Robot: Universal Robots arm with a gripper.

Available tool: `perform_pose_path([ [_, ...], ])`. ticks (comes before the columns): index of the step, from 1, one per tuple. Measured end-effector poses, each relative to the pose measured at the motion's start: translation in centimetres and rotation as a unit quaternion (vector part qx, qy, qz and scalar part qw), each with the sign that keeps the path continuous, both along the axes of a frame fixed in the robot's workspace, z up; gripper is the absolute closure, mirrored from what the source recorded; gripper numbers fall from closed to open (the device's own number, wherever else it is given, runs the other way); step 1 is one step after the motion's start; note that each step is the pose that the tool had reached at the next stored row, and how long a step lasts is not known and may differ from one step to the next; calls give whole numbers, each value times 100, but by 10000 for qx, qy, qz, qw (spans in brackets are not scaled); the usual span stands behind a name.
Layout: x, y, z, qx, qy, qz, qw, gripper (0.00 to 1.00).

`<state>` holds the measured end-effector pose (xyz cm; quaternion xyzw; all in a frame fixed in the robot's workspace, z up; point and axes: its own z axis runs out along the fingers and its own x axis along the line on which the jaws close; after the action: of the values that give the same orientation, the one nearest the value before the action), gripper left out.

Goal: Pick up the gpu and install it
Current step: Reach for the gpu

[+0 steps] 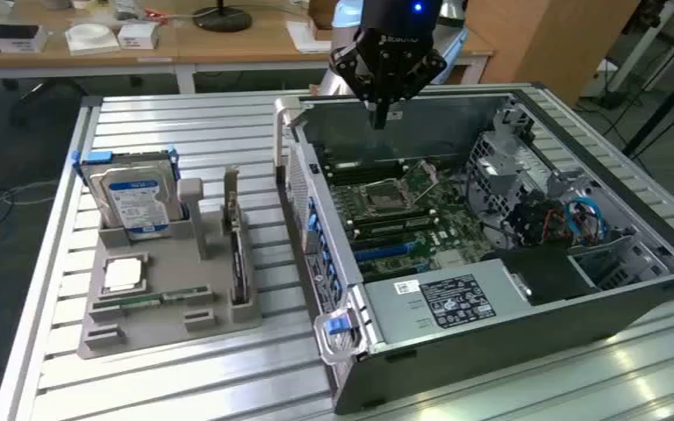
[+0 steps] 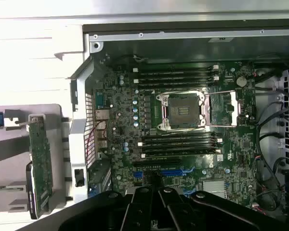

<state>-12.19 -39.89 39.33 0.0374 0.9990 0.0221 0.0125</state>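
The end effector (image 1: 378, 121), closed and empty, points down over the open case (image 1: 525, 344).

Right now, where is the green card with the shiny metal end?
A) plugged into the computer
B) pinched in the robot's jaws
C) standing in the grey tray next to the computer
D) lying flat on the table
C: the gpu stands on its edge in a slot of the grey tray, beside the open computer case, and nothing is gripping it.
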Motion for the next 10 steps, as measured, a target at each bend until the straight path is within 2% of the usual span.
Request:
perform_pose_path([
  [10, -35, 0, -5, 0, 0, 0, 10000, 89],
])
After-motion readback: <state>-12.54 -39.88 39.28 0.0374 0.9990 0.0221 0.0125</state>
